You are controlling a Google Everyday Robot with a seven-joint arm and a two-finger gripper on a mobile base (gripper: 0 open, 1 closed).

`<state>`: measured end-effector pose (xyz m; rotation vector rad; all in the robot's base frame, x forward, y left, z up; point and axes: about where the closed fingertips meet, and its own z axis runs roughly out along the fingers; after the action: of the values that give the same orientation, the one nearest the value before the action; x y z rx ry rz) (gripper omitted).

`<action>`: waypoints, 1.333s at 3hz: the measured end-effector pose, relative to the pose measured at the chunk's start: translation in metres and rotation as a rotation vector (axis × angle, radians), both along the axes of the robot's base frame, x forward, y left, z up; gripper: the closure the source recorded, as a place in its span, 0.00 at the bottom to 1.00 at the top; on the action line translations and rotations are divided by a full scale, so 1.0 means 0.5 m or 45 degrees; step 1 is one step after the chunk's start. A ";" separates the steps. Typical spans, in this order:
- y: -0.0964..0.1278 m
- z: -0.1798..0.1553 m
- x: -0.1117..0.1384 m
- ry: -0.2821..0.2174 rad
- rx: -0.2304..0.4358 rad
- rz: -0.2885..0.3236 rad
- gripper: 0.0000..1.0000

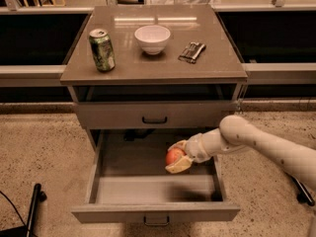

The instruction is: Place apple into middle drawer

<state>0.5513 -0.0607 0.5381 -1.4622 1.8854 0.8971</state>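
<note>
The apple [173,156] is a round orange-red fruit held between the pale fingers of my gripper [177,157]. The gripper is shut on it and holds it inside the open middle drawer [123,187], toward the drawer's right half and a little above its grey floor. My white arm [256,144] reaches in from the right over the drawer's right wall. The drawer is pulled far out, with a small dark loop handle [156,221] on its front. Its floor is bare apart from the shadow under the gripper.
A closed top drawer [154,115] sits above the open one. On the cabinet top [148,65] stand a green can [101,50], a white bowl [152,38] and a dark wrapped bar [192,52]. A dark pole [32,206] stands on the speckled floor at lower left.
</note>
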 end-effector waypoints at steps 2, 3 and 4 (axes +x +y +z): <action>0.070 -0.208 0.057 -0.123 -0.028 -0.115 0.86; 0.068 -0.214 0.075 -0.151 -0.035 -0.151 0.63; 0.068 -0.214 0.075 -0.151 -0.035 -0.151 0.39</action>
<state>0.5887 -0.0264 0.4313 -1.3727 1.8819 0.7160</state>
